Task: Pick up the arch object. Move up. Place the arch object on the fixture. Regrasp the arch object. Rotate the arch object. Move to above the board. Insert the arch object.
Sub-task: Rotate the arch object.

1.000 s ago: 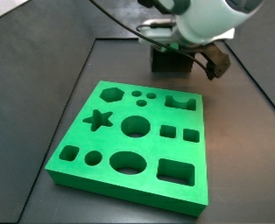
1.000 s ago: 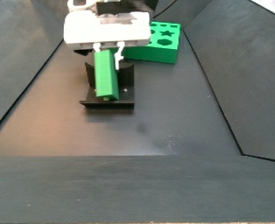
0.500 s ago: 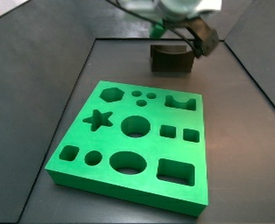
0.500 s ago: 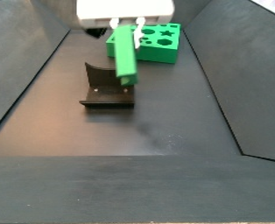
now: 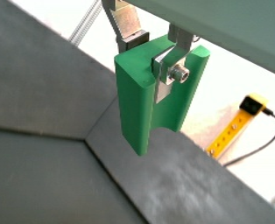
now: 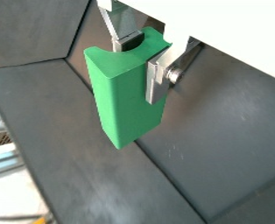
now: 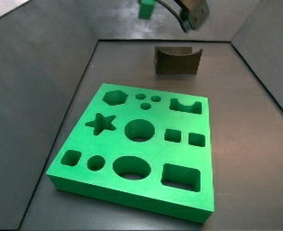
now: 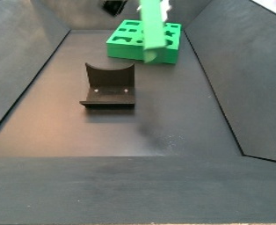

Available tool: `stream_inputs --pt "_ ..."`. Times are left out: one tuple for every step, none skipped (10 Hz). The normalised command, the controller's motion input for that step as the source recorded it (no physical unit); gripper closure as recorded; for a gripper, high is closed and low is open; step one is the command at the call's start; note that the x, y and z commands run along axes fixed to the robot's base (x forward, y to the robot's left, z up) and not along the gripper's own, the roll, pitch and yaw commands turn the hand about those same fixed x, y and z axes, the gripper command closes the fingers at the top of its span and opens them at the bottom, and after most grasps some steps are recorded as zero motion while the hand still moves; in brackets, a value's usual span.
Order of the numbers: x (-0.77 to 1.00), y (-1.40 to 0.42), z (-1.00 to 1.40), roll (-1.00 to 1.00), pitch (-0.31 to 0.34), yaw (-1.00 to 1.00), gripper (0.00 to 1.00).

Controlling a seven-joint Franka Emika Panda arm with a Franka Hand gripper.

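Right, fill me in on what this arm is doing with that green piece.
The claw is shut on the arch object, holding it up in the air off the floor. In a side view the piece hangs high near the top edge, clear of the fixture, which stands empty. The board lies flat on the floor, its cutouts unfilled. The insertion is not yet done.

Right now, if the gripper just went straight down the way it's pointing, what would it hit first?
The gripper holds the arch object, which hangs lowest. Below it the wrist views show only dark floor, probably met first; depth is unclear.
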Motion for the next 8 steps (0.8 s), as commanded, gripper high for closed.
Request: stream_inputs --pt "-0.81 0.04 0.88 -0.11 -0.02 -0.08 1.0" --pt "-0.59 0.02 0.65 -0.11 -0.005 -0.07 1.0" --pt "-0.48 0.01 0.54 -0.1 0.004 -0.07 1.0" --pt "-0.21 0.0 0.25 -0.08 0.03 -0.06 1.0" --pt "0.0 0.0 0.0 -1.0 -0.079 -0.04 1.0" --pt "0.12 0.04 -0.13 -1.0 -0.067 -0.03 1.0" --pt "0.09 0.05 -0.09 -1.0 -0.07 -0.04 1.0" --pt "0.0 0.02 -0.02 -1.0 -0.073 -0.04 1.0"
